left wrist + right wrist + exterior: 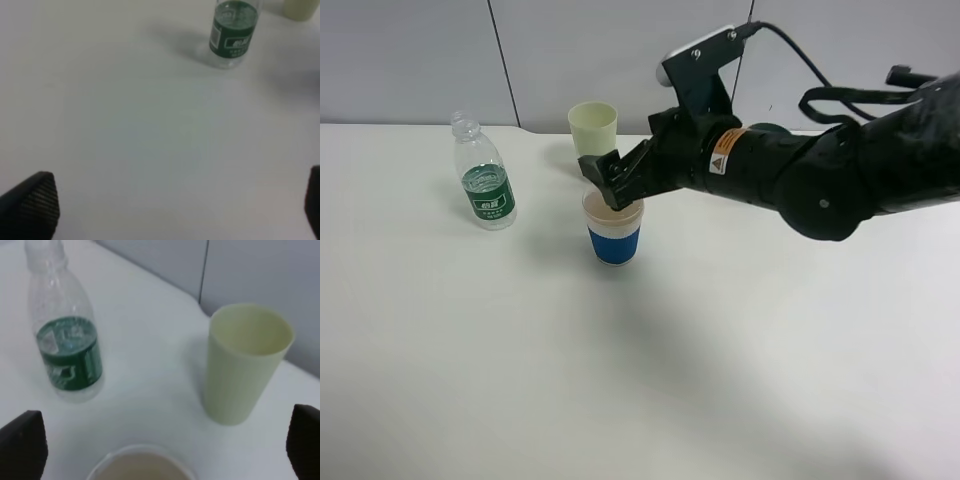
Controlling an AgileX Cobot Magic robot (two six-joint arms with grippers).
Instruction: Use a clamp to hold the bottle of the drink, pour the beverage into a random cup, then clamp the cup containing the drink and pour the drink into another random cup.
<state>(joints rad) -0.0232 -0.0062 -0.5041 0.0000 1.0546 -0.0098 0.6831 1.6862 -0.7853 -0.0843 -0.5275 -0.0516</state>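
Fingers of the right gripper (612,186) stood spread above the blue-sleeved cup (615,236) at mid-table, gripping nothing; the bottle (485,188) stood upright to its left (cap off), the pale tumbler (592,128) behind; the left gripper (175,210) gaped wide over bare table (520,380).

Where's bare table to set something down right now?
Free: the wide front of the table, below the bottle and blue-sleeved cup. Crowded: the back strip, where the right gripper hangs between that cup and the yellow-green tumbler.
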